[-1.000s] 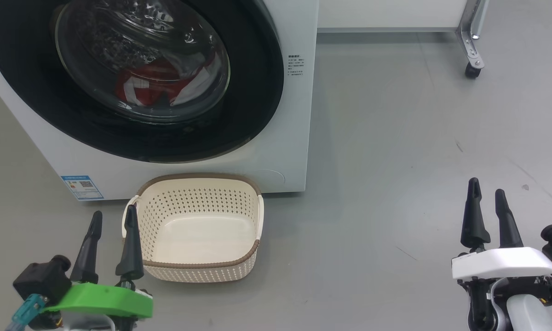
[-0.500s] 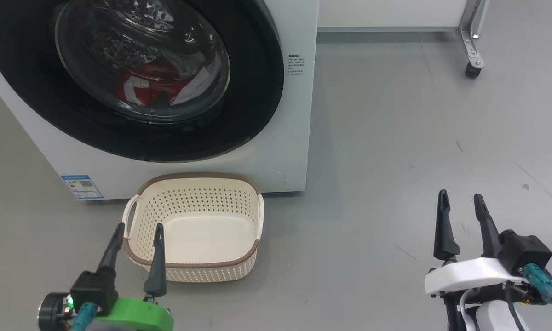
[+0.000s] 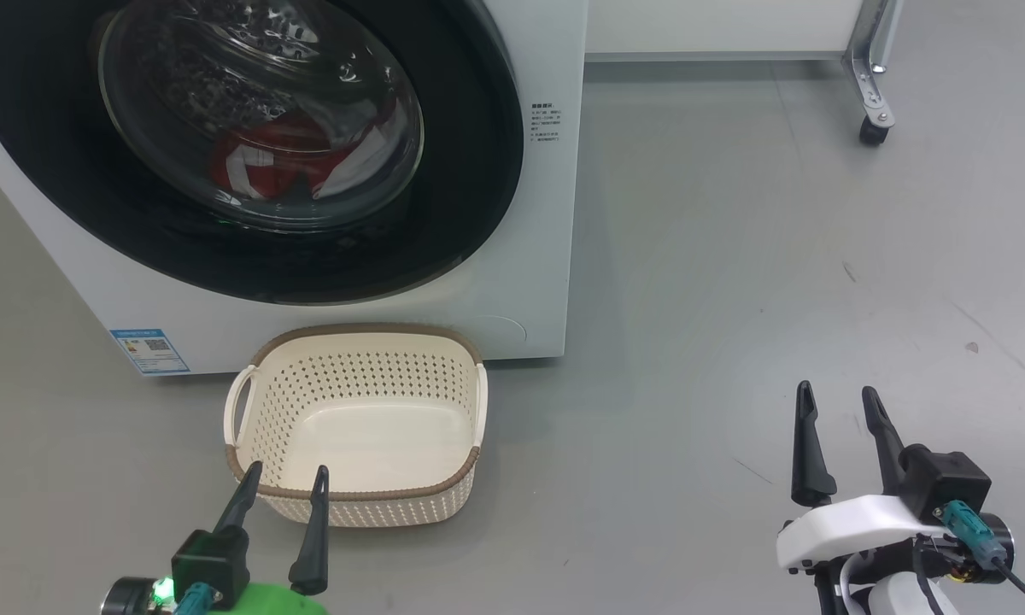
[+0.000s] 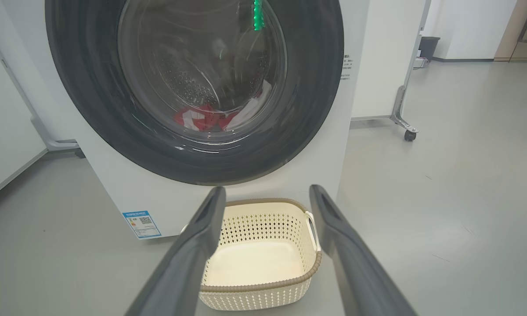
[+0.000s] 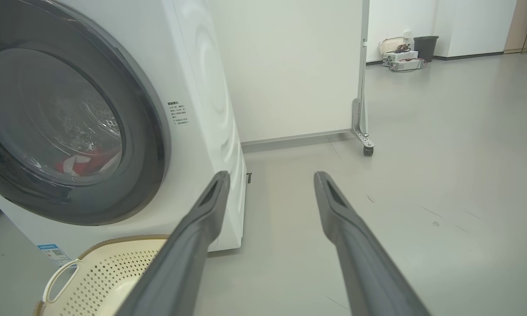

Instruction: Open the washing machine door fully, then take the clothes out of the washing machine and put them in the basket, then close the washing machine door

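Note:
The white washing machine (image 3: 555,213) stands ahead with its glossy black door (image 3: 470,171) shut flat against the front. Red and white clothes (image 3: 265,158) lie in the drum behind the glass window. The cream basket (image 3: 354,331) sits empty on the floor just before the machine. My left gripper (image 3: 289,468) is open at the basket's near rim, fingers pointing at the machine. In the left wrist view, the left gripper (image 4: 267,188) frames the basket (image 4: 290,283) below the door (image 4: 92,109). My right gripper (image 3: 836,389) is open over bare floor, well right of the basket.
A blue label (image 3: 149,350) marks the machine's lower left front. A partition on a metal leg with a caster (image 3: 871,128) stands behind and right of the machine. Grey floor spreads wide to the right. A dark bin (image 5: 424,46) and boxes sit by the far wall.
Both grippers have drawn back lower in the head view. The left one slid right to the basket's near rim, and the right one shifted left. Door, clothes and basket have stayed put.

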### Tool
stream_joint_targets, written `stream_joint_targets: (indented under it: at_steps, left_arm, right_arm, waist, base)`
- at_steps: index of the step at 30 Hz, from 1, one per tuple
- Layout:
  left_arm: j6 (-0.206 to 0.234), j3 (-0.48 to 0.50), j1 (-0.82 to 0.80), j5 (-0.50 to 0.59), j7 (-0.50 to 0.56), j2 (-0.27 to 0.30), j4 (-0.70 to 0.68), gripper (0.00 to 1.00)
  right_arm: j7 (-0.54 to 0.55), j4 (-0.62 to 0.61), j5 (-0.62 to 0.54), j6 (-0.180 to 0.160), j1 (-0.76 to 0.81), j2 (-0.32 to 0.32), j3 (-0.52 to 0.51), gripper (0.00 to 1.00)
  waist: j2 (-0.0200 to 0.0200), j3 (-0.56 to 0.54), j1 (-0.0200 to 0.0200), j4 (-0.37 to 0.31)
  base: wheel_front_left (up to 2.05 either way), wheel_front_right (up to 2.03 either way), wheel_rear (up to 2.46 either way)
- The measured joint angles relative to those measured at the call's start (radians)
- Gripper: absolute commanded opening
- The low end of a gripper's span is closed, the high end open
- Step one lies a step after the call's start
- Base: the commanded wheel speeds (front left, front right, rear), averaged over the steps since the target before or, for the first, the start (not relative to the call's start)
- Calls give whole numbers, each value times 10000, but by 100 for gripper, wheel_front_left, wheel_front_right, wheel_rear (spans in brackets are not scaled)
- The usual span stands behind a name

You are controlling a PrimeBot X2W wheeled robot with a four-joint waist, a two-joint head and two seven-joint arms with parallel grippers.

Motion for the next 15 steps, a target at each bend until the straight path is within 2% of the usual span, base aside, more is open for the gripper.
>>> stream_joint_targets:
  at_steps: [15]
  left_arm:
    - [268,-10,-24,-314,0,-12,504,100]
  right_arm:
    - [186,656,222,-84,-38,2,176,100]
  waist:
    - [0,-76,0,-21]
  base:
    - [0,0,0]
